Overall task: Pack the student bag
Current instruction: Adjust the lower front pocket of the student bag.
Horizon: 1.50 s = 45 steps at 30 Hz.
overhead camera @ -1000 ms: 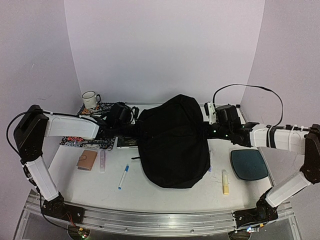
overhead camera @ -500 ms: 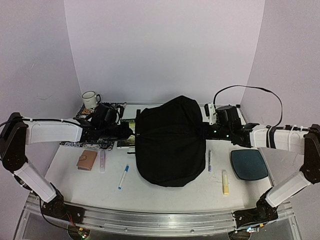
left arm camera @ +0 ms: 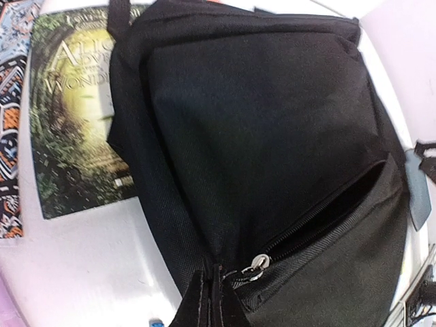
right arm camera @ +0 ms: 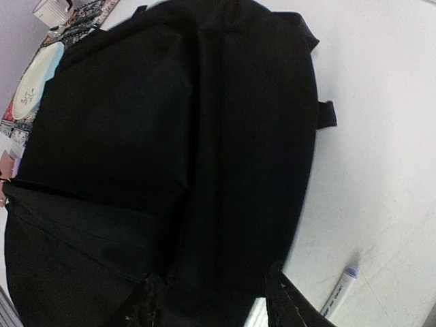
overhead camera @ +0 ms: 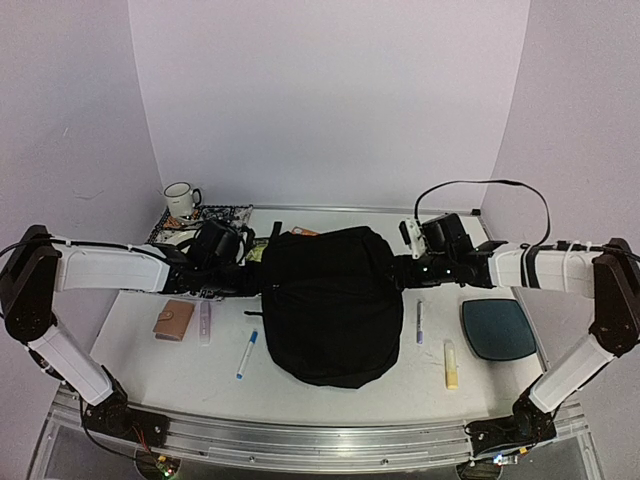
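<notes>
The student bag (overhead camera: 325,305), a big black backpack, lies flattened across the middle of the table. At its left edge my left gripper (overhead camera: 258,282) is shut on a pinch of the bag's fabric. In the left wrist view those jaws (left arm camera: 214,298) are pressed together beside a silver zipper pull (left arm camera: 257,264), with a pocket zip partly undone. My right gripper (overhead camera: 402,272) stands open at the bag's right edge. In the right wrist view its fingers (right arm camera: 285,300) are spread wide, and the bag (right arm camera: 177,136) fills the space between them.
Left side: white mug (overhead camera: 181,198), patterned mat (overhead camera: 190,228), book (left arm camera: 75,129), brown wallet (overhead camera: 174,320), clear ruler (overhead camera: 206,322), blue marker (overhead camera: 247,353). Right side: pen (overhead camera: 419,322), yellow stick (overhead camera: 451,363), dark-teal pad (overhead camera: 498,328). Something orange (overhead camera: 305,232) shows behind the bag.
The right gripper has opened and let go of the bag. The bag has sunk from a raised hump to lying flatter and has shifted left with the left gripper.
</notes>
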Each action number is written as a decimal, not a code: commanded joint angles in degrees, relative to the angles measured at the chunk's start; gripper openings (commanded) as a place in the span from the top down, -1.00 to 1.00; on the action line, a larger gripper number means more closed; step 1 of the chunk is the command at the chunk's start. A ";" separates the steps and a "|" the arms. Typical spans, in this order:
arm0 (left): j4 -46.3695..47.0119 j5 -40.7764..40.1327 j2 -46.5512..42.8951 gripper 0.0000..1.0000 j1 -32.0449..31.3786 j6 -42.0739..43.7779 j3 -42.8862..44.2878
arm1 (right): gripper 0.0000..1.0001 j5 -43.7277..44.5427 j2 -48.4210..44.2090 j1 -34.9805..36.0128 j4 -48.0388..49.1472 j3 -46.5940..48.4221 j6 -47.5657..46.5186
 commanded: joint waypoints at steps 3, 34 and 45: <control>1.75 1.96 -0.32 1.00 -0.61 -0.87 0.05 | -0.29 -2.56 2.79 4.77 -3.71 10.43 -6.15; -2.65 -3.00 0.52 0.77 -0.60 3.17 4.69 | 0.00 -9.64 16.17 15.37 -9.04 15.21 -13.37; -4.19 -0.64 -0.26 -0.17 -0.61 14.06 11.23 | 0.16 -5.09 15.18 15.50 7.50 5.97 -11.61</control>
